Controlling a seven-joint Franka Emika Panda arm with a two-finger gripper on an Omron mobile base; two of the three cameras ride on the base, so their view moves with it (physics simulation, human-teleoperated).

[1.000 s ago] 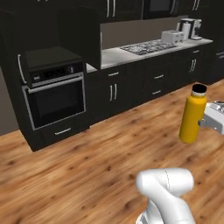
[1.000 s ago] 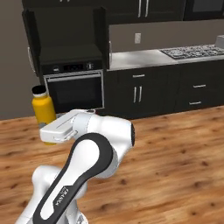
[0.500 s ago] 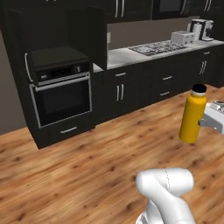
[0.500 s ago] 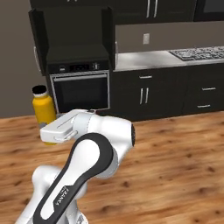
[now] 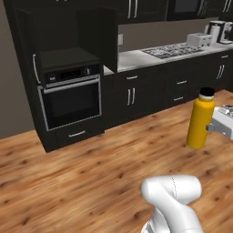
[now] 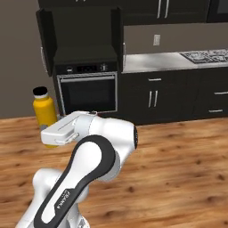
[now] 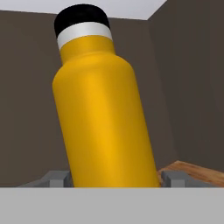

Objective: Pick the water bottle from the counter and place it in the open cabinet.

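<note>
The water bottle (image 7: 103, 118), rigid, smooth and likely slippery, sits clamped low on its body in our end effector (image 7: 113, 177), so we'd carry it upright toward the cabinet (image 6: 84, 40).

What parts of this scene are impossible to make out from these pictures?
- The water bottle base, hand view: hidden behind the grey gripper body.
- One gripper finger, left base view: behind the bottle.
- The cabinet interior, right base view: too dark to see its depth or contents.
- The appliances on the far worktop, left base view: too small to identify surely.
</note>
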